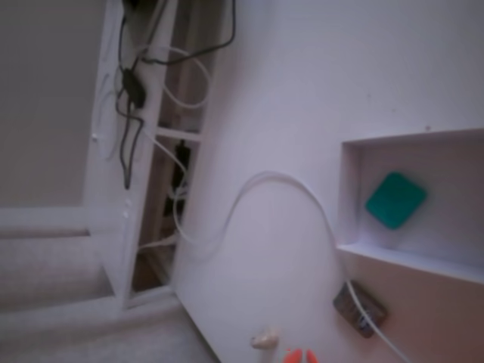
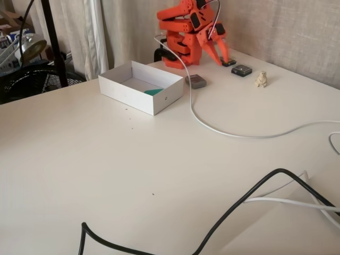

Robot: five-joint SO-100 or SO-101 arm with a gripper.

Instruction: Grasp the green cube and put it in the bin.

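The green cube (image 1: 395, 200) lies inside the bin (image 1: 350, 189), on its pale floor near one wall. In a fixed view from across the table, only a teal corner of the cube (image 2: 154, 91) shows over the white wall of the bin (image 2: 133, 95). The orange arm is folded up at the back of the table, right of the bin. My gripper (image 2: 220, 57) points down toward the table, well clear of the cube, and looks partly open with nothing in it. Its orange tips (image 1: 299, 357) just show at the bottom edge of my wrist view.
A dark grey gadget (image 2: 195, 81) with a white cable (image 2: 212, 125) sits just right of the bin. A second dark gadget (image 2: 241, 70) and a small beige lump (image 2: 261, 79) lie near the arm. A black cable (image 2: 249, 196) crosses the front of the table.
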